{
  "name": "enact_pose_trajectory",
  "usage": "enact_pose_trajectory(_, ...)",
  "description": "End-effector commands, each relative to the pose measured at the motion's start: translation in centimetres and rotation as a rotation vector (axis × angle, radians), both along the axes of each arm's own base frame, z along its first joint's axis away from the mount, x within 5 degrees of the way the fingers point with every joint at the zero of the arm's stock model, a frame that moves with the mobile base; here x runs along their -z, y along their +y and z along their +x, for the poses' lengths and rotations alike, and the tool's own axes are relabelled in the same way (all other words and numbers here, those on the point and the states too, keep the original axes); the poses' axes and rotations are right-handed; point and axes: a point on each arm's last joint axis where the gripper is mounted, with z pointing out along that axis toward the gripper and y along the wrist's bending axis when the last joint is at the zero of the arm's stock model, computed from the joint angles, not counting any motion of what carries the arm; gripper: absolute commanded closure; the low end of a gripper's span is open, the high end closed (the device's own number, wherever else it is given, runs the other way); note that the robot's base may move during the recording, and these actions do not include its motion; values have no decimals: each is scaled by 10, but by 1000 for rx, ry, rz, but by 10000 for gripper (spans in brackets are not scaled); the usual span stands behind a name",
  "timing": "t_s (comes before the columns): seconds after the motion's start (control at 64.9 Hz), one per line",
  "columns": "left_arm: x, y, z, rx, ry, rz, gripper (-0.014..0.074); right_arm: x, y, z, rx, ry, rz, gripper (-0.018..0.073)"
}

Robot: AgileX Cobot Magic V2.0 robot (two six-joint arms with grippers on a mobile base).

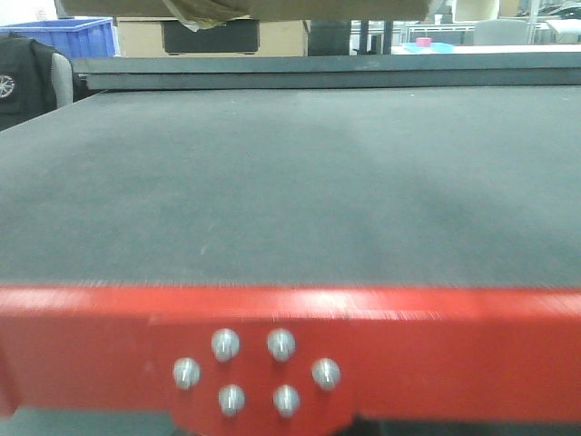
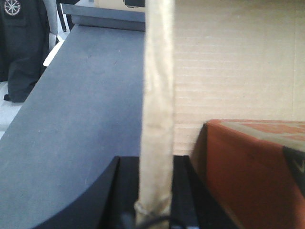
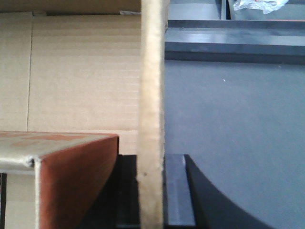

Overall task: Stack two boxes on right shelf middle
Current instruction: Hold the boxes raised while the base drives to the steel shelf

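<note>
A cardboard box (image 1: 245, 8) hangs above the red-edged platform (image 1: 290, 182), and from the front only a strip of its underside shows. The left gripper (image 2: 162, 143) has one upright wall of the box pinched between its jaws. The right gripper (image 3: 150, 148) clamps another wall the same way. Beyond the platform stand a second carton (image 1: 145, 38) and a blue bin (image 1: 73, 36).

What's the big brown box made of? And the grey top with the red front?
The box looks like brown corrugated cardboard: matte, with fine ribbed lines. The grey platform is dull and slightly grainy, maybe rubber or felt matting; hard to say. Its red front edge looks like painted metal, glossy, with shiny round rivets.
</note>
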Motion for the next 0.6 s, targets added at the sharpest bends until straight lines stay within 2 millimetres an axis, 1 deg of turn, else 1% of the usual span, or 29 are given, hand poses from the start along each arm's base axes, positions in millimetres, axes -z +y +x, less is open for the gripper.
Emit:
enact_pose_trajectory(0.0,-10,4,-4,-6,-59,7,708,-16,-4,-5,-9,-101,5,715)
enact_pose_trajectory(0.585,-10,4,-4,-6,-59,7,708,-16,-4,-5,-9,-101,5,715)
